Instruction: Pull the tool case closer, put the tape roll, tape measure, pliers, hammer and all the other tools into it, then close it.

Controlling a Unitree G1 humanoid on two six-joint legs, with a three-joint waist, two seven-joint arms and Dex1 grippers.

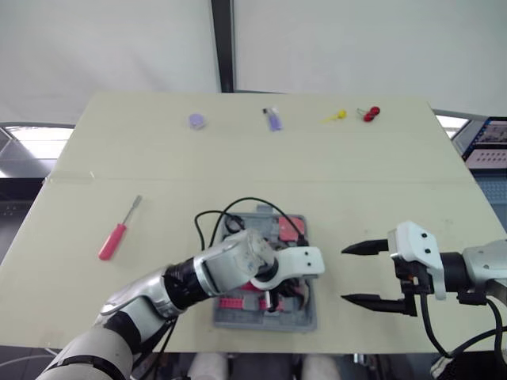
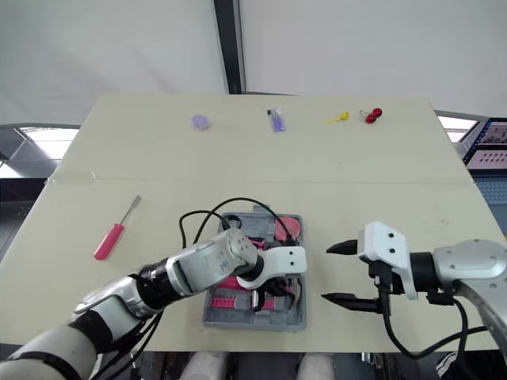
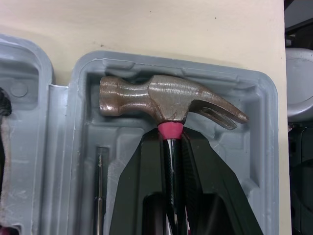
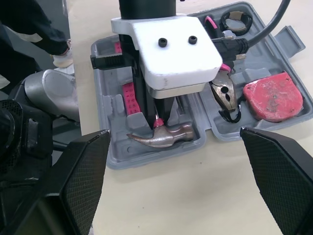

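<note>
The left gripper (image 3: 173, 196) pinches the claw hammer (image 3: 166, 100) by its handle just under the head, which lies in its moulded recess of the tool case (image 2: 295, 320). Released askew, the handle could ride up on the recess wall and stop the case from shutting. The right gripper (image 1: 350, 275), fingers spread, hangs just beside the case. The red screwdriver (image 1: 117, 233) lies well apart from the case.

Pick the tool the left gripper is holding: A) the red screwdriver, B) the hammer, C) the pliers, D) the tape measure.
B: the left gripper has its fingers closed on the handle of the hammer just below the head, which sits inside the tool case.
</note>
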